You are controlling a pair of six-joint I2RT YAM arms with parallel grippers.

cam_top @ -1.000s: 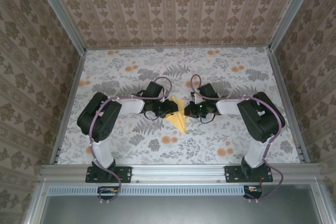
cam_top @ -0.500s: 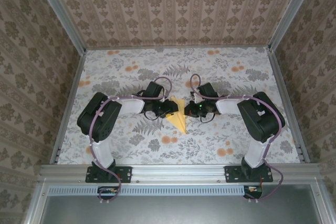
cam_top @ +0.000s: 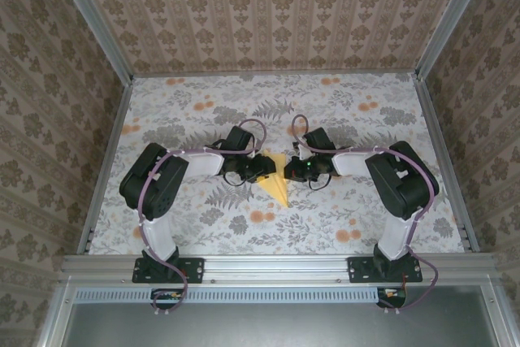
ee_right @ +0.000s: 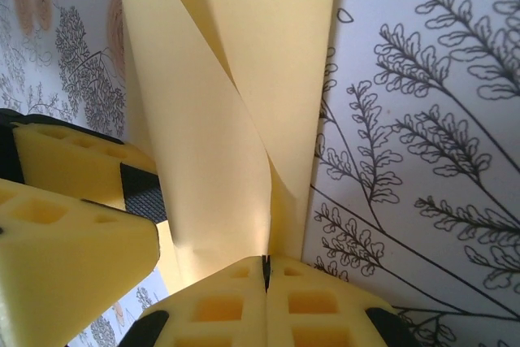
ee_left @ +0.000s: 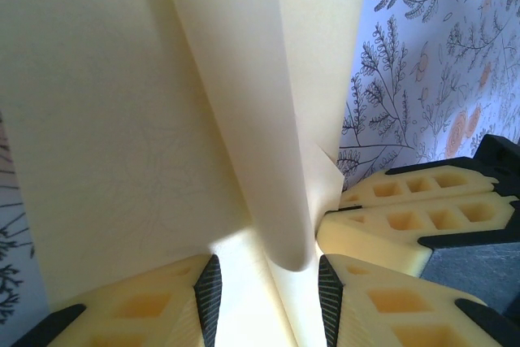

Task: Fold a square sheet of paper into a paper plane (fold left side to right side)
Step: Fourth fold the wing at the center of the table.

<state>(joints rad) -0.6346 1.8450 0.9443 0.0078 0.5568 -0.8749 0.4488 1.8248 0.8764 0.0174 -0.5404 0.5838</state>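
The paper plane (cam_top: 277, 183) lies on the surface (cam_top: 366, 119), about midway between the surface's left and right sides. Its pointed end is toward the near edge and its wide end toward the far edge. The left end effector (cam_top: 266, 170) sits at the plane's left edge and the right end effector (cam_top: 288, 171) at its right edge, facing each other across it and close together. In the left wrist view, a raised fold of the plane stands between the left end effector's parted fingers (ee_left: 207, 294). In the right wrist view, the fold runs down into the seam between the right end effector's pressed-together fingers (ee_right: 219, 306).
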